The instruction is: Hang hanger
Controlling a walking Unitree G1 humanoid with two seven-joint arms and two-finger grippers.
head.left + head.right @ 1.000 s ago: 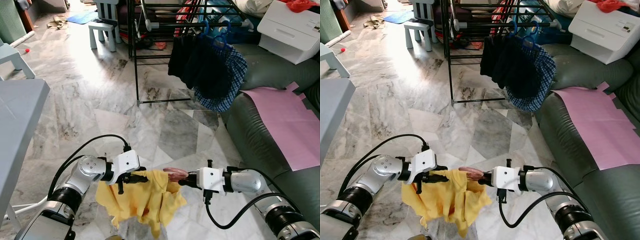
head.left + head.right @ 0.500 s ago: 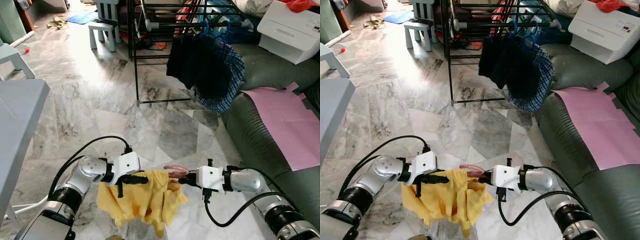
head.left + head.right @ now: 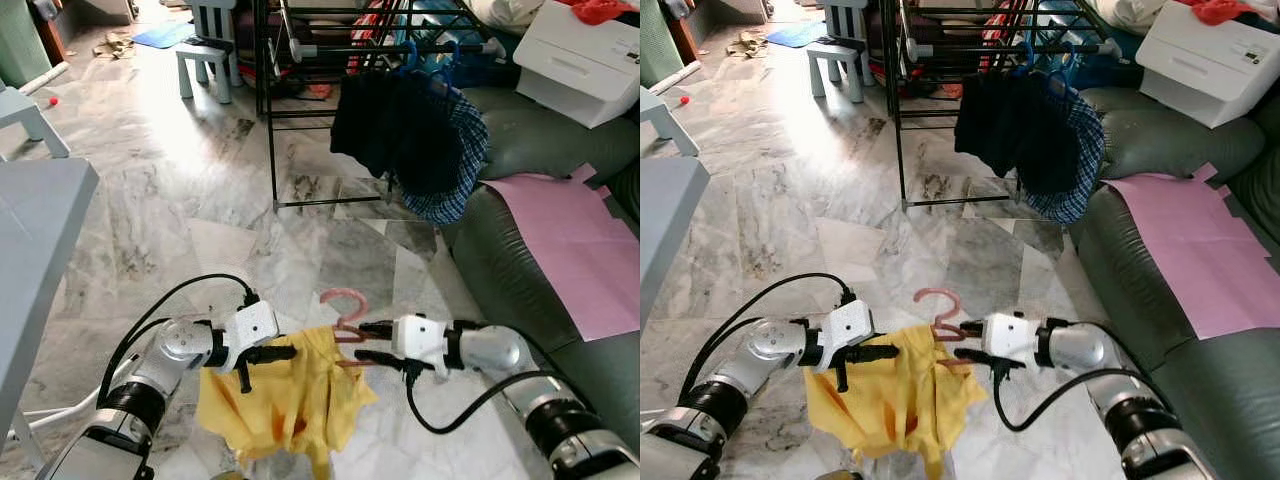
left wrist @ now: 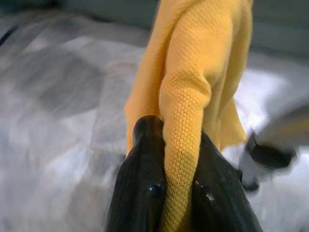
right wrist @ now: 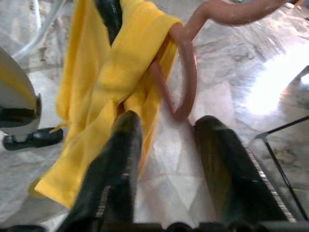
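Pinching fold of yellow garment (image 3: 290, 400), left gripper (image 3: 270, 353) is seen lower centre of frame, fingers clamped on cloth. Pink hanger (image 3: 345, 305) stands hook-up just beside right gripper (image 3: 368, 342), between both grippers, garment draped on it. Right gripper fingers spread apart, hanger wire (image 5: 186, 77) just past fingertips, not gripped. Black drying rack (image 3: 300, 45) with dark clothes (image 3: 400, 130) sits upper centre, well apart.

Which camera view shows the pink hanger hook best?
The left eye view: the pink hanger hook stands whole above the yellow garment. The right eye view matches it. The right wrist view shows the hook blurred and cropped; the left wrist view shows fabric.
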